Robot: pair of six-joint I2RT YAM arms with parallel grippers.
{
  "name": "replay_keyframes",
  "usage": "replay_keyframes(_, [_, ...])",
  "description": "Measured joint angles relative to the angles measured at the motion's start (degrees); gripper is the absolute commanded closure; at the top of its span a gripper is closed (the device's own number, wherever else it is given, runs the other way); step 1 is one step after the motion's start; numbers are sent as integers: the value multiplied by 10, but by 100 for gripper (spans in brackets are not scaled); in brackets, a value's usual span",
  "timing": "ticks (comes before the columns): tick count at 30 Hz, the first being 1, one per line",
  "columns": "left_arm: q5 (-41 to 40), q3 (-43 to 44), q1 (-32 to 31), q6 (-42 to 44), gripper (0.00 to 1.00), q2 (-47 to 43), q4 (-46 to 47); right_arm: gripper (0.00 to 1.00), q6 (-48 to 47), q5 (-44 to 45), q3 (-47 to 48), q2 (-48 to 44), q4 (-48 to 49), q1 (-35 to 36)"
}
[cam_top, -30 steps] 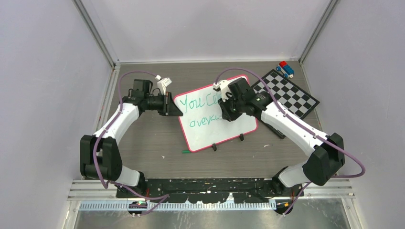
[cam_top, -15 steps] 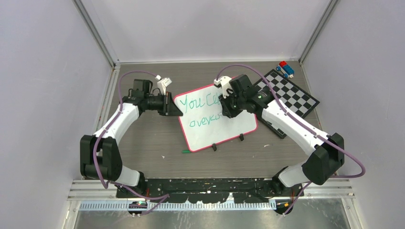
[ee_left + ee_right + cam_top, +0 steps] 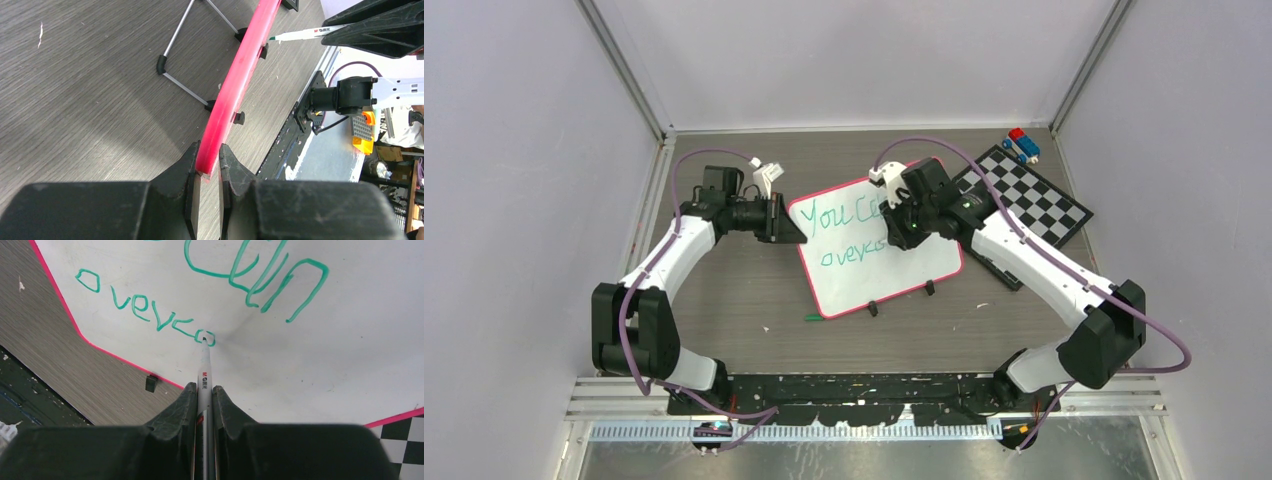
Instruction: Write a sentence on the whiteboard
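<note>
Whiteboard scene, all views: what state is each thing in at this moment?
left hand: shut on whiteboard rim.
right hand: shut on marker.
whiteboard: propped up at a tilt.
marker: uncapped, tip touching the whiteboard at the last "o".
sentence: unfinished, reads "You can overco".
checkerboard: lying flat, partly hidden.

whiteboard point(image 3: 879, 280) on table point(image 3: 724, 300), checkered board point(image 3: 1036, 205) to its right
</note>
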Motion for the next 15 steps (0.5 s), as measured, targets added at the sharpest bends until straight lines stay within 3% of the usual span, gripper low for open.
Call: replay_keyframes(15, [0,0,0,1,100,0,0,100,9,40,8,-43,-30,-7])
